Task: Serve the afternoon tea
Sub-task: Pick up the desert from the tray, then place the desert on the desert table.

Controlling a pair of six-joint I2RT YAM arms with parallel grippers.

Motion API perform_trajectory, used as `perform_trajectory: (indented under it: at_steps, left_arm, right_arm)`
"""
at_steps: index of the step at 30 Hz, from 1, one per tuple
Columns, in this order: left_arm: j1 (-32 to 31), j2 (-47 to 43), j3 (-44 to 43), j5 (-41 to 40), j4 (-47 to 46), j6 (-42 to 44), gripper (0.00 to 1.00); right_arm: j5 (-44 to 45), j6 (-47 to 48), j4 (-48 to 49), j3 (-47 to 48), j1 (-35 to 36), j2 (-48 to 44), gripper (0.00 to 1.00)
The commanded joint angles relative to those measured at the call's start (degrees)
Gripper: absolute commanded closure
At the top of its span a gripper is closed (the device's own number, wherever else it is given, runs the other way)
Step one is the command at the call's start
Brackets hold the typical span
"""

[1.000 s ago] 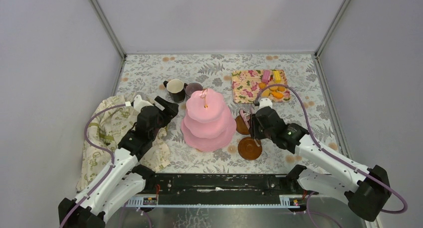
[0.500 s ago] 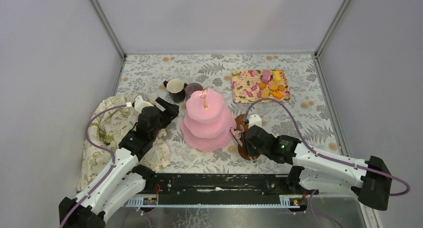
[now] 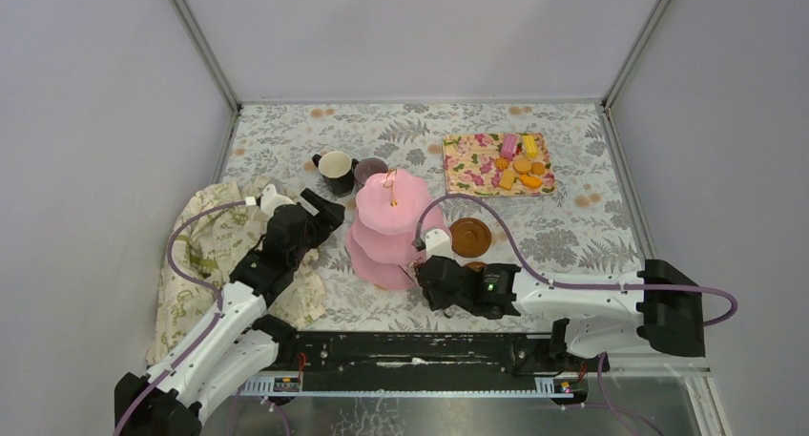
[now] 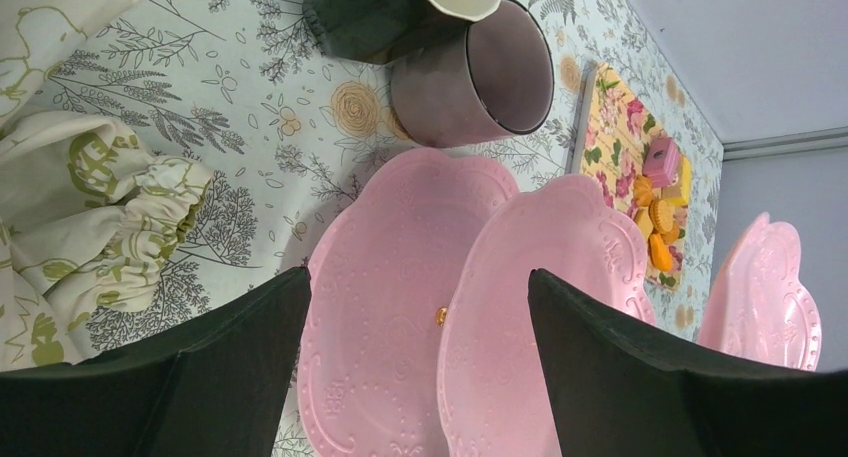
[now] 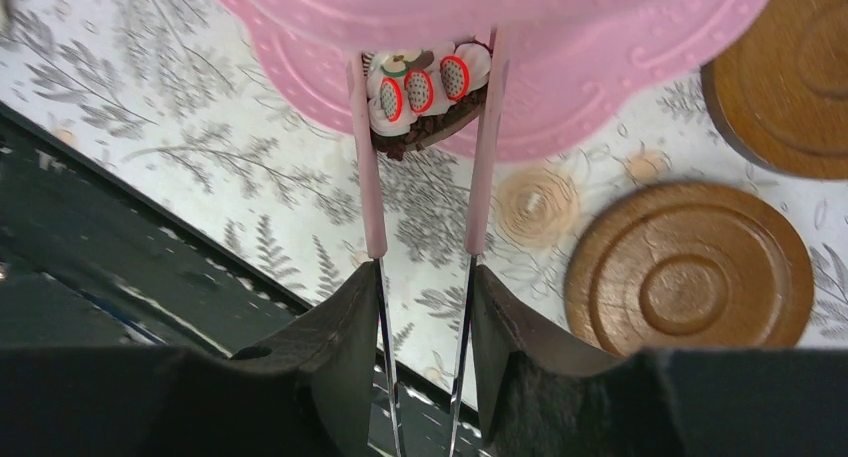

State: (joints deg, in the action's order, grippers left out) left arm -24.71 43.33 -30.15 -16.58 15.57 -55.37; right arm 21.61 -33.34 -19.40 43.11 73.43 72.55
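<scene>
One soft, probably crumbly sweet (image 5: 425,112) sits in tongs (image 5: 367,177) my right gripper (image 5: 425,307) clamps; I'd pinch its sides lightly.

The right tool (image 5: 427,282) and its tongs (image 5: 368,167) have swung from the saucers (image 3: 470,237) to the cake stand (image 3: 391,221).

We saw bright, even light falling from overhead, with only short, soft shadows. The left fingers (image 4: 150,387) were dark, featureless and a little soft, being close to the lens, while the cake stand (image 4: 390,307) between them stayed sharp. Between the right fingers (image 5: 310,367), equally dark, the steel of the tongs (image 5: 365,157) caught thin bright lines. The saucer (image 5: 690,282) right of them carried a mild sheen.
</scene>
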Motion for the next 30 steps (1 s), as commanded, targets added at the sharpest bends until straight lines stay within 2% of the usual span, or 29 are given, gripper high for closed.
perform_trajectory:
  at_steps: [1,19,30]
  left_arm:
    - [-0.3,-0.6,0.9,1.1,-2.4,-0.1,0.13]
    - [-0.3,-0.7,2.2,2.9,-4.9,-0.5,0.13]
    - [-0.3,-0.8,3.4,4.0,-6.5,-0.9,0.14]
  right_arm:
    - [2.9,-0.4,4.9,4.9,1.2,2.5,0.84]
    - [2.2,1.2,11.3,12.7,1.3,15.1,0.83]
    - [3.9,-1.6,14.5,12.3,1.3,18.7,0.81]
